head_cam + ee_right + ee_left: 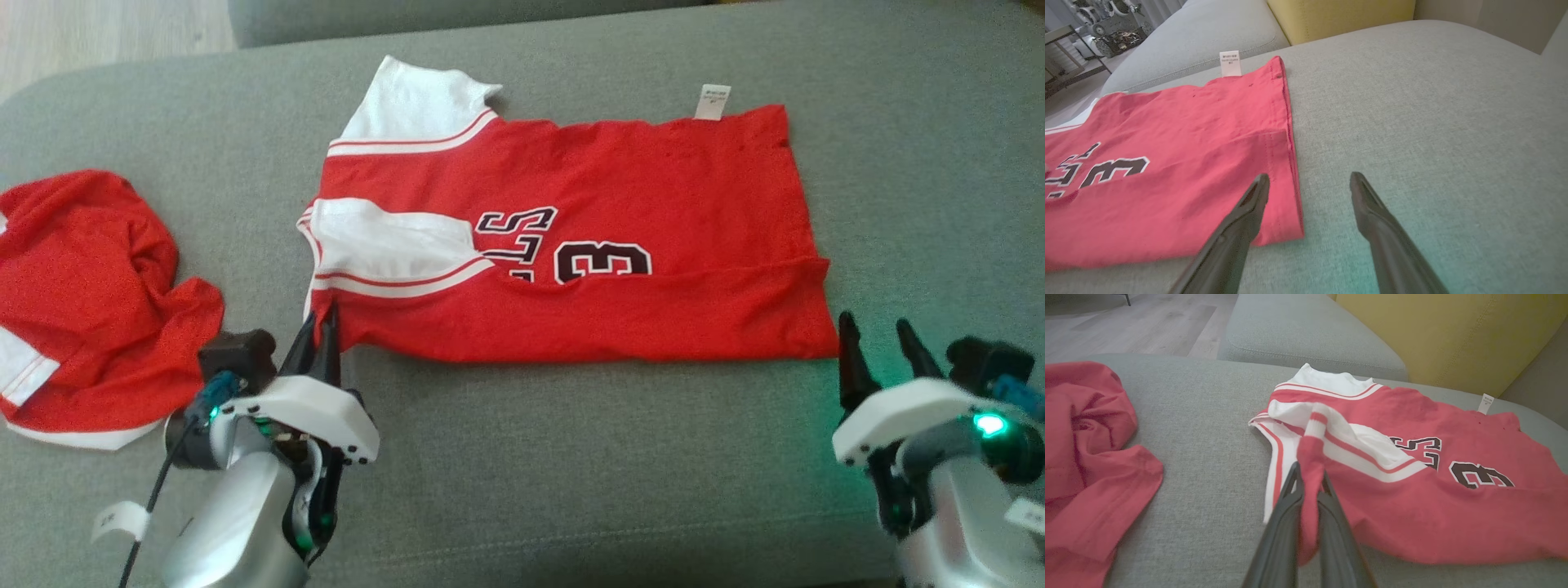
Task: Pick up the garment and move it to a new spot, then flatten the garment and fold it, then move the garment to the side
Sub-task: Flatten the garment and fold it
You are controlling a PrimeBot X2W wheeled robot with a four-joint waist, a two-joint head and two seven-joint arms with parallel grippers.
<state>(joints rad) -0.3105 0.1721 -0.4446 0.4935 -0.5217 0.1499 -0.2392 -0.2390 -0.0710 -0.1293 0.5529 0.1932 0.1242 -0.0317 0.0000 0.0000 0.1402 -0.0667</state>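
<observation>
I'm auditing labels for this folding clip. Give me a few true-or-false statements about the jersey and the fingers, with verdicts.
1. The left gripper has its fingers shut on a fold of the jersey. True.
2. The right gripper grips the jersey's hem. False: its fingers stand open at the corner, holding nothing.
3. A second red garment lies crumpled on the robot's left. True.
4. The white tag sits on the jersey's near edge. False: it sticks out at the far edge.
</observation>
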